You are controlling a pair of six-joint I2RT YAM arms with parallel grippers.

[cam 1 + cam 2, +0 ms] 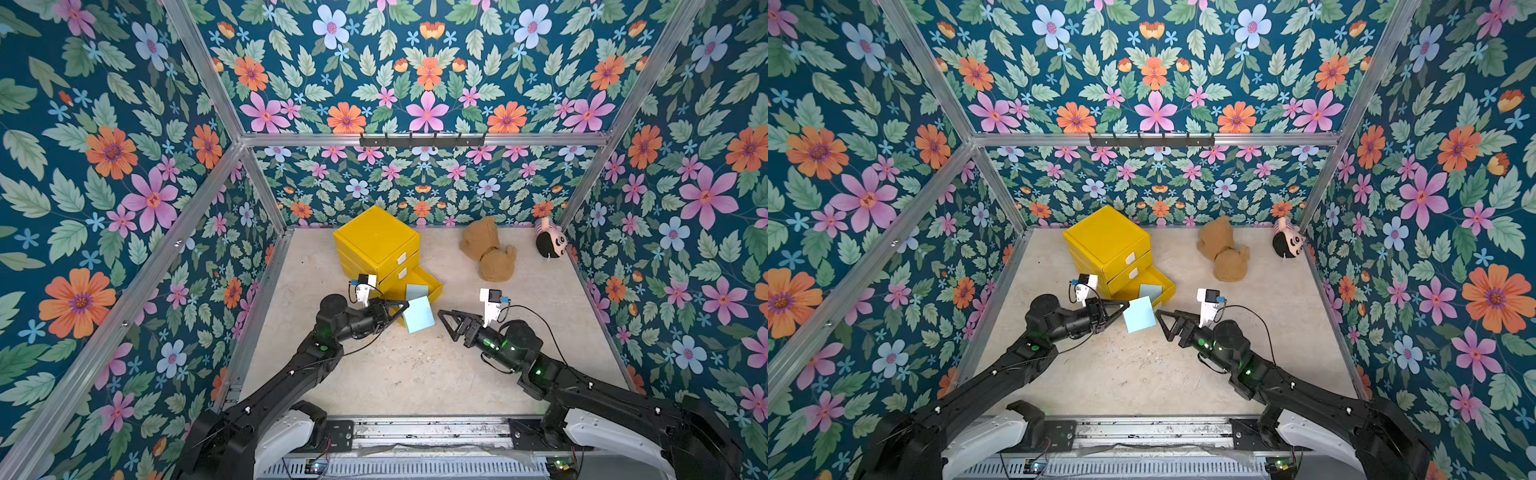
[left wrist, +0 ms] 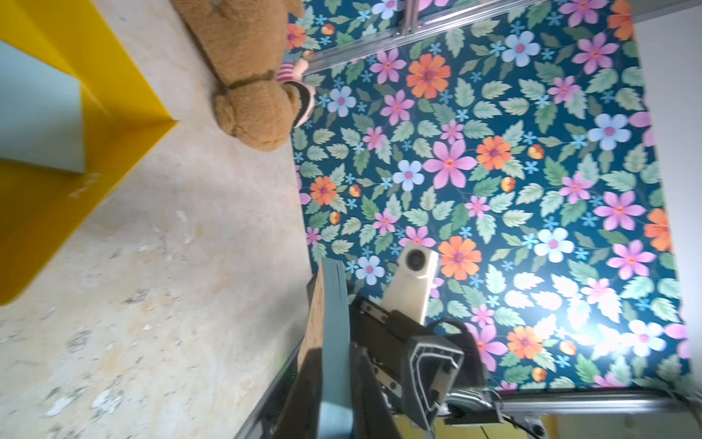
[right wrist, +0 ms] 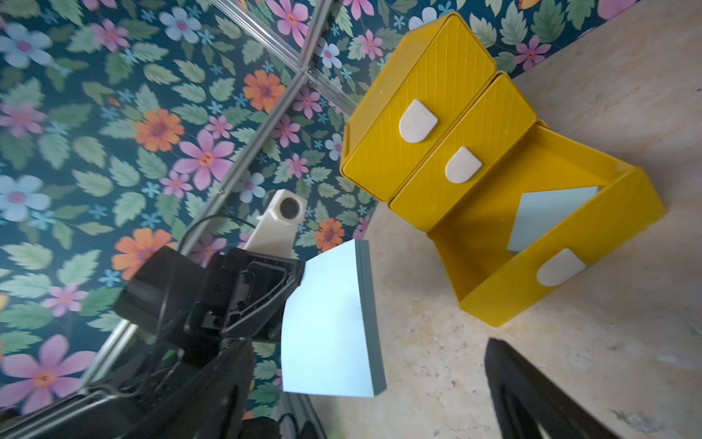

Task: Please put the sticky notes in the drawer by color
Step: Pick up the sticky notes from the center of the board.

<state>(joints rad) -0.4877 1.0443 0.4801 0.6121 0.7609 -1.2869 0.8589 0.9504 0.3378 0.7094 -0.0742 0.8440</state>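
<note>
Left gripper [image 1: 404, 311] was clamped on one edge of a light blue sticky-note pad [image 1: 419, 318], just beside the yellow drawer cabinet's [image 1: 376, 239] open bottom drawer [image 1: 435, 286], where another blue note [image 1: 415, 291] lay. Right gripper [image 1: 448, 326], jaws wide apart, held nothing near the pad.

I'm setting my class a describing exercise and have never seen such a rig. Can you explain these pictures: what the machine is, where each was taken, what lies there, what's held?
These are two black robot arms, each ending in a claw. Two pictures look down on the whole scene; two come from cameras on the wrists. On the pale speckled tabletop stands a bright yellow plastic three-drawer cabinet, its bottom drawer pulled open with one light blue square paper sticky note inside. Farther back lie a brown plush teddy bear and a small dark-haired doll. The left claw is shut on a second light blue sticky note; the right claw is open and empty.
</note>
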